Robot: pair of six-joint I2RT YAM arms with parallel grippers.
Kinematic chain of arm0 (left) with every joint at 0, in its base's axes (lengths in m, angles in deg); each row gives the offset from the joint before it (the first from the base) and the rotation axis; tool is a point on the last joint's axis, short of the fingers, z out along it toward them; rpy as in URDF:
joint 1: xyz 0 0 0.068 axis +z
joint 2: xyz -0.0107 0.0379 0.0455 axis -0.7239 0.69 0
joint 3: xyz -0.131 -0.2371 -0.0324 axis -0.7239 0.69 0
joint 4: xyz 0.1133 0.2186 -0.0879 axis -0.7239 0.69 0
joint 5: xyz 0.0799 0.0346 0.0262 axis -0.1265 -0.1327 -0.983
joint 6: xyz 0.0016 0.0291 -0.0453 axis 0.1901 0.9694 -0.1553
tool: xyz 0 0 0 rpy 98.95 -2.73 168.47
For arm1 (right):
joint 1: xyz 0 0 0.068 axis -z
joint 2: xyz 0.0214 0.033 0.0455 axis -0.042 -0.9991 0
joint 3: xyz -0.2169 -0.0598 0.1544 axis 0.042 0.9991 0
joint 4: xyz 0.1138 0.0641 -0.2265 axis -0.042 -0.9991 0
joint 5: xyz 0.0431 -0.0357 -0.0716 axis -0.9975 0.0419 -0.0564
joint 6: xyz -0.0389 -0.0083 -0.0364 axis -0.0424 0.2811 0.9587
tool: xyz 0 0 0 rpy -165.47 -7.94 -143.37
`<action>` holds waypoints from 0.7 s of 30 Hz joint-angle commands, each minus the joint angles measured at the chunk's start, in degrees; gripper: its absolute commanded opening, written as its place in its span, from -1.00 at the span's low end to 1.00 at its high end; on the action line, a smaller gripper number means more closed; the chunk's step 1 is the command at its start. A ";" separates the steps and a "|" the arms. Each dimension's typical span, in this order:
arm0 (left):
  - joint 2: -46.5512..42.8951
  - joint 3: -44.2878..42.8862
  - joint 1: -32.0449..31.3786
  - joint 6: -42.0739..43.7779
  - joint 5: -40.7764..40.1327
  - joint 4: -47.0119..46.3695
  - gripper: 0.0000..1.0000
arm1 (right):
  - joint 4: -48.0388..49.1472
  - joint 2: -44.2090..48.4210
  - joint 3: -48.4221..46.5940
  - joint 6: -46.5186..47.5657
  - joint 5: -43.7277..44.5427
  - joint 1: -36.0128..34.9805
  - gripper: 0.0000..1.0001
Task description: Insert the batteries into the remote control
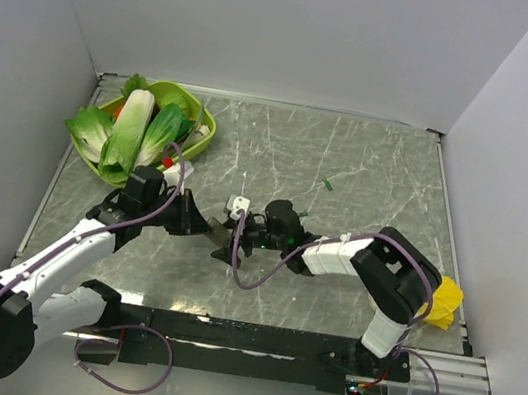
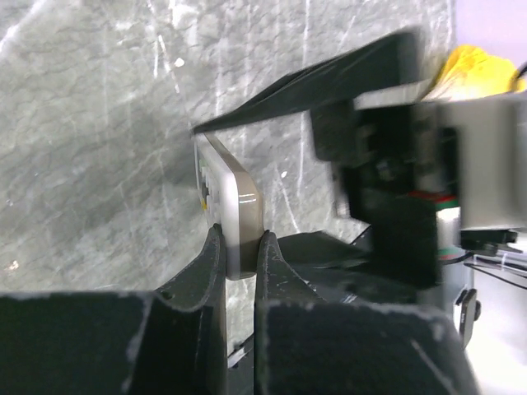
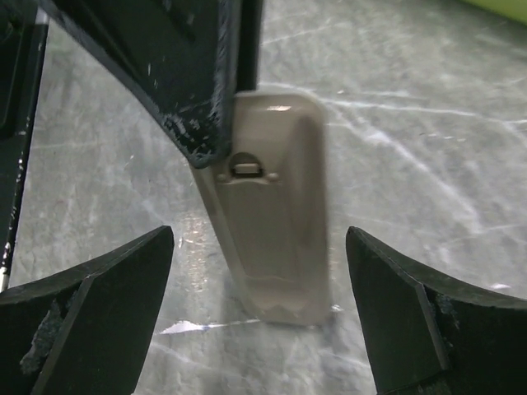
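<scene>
Left gripper (image 2: 239, 247) pinches the remote control (image 2: 237, 202) by one end; right gripper (image 3: 259, 243) gapes around it. Prying the cover (image 3: 268, 247) may twist it free

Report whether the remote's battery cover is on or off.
On: the remote control shows its back cover seated, no cavity exposed.

- Two small green batteries (image 1: 328, 183): one at 2 o'clock, the other battery (image 1: 304, 213) at 3 o'clock.
- One remote control (image 3: 276, 239), near the middle.
- One green bowl (image 1: 182, 91) at 10 o'clock.
- Three leafy green vegetables (image 1: 131, 130) in the bowl.
- One yellow thing (image 1: 444, 301) at 4 o'clock.
- Two robot arms: left arm (image 1: 61, 260) at 7 o'clock, right arm (image 1: 335, 255) at 5 o'clock.
</scene>
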 commanded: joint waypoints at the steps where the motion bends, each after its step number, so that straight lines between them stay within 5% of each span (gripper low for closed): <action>1: -1.09 -0.98 -0.21 -2.51 2.21 -4.71 -0.97 | 4.23 -2.77 -1.53 1.17 0.60 -1.13 0.79; 5: -1.62 -1.15 0.14 -2.52 1.94 -4.71 -0.97 | 7.65 -2.34 0.58 -0.23 1.92 -1.48 0.53; 8: -3.20 -0.80 0.93 -1.73 2.47 -5.50 -0.96 | 7.58 0.03 1.55 -1.54 0.52 -1.39 -0.13; 11: -6.00 -0.10 2.25 -0.50 4.22 -8.21 -0.58 | 7.84 3.45 2.69 -3.66 -1.59 -1.13 -0.70; 15: -11.54 0.52 4.01 2.66 7.83 -12.96 0.53 | 5.13 9.25 3.57 -6.65 -5.28 0.10 -1.00; 18: -16.38 0.96 4.01 8.27 10.11 -17.88 0.81 | 1.09 16.88 2.87 -6.65 -6.95 0.02 -1.00; 21: -19.28 1.75 4.10 11.70 12.92 -21.84 0.89 | -3.39 21.81 1.74 -7.00 -7.22 0.10 -1.00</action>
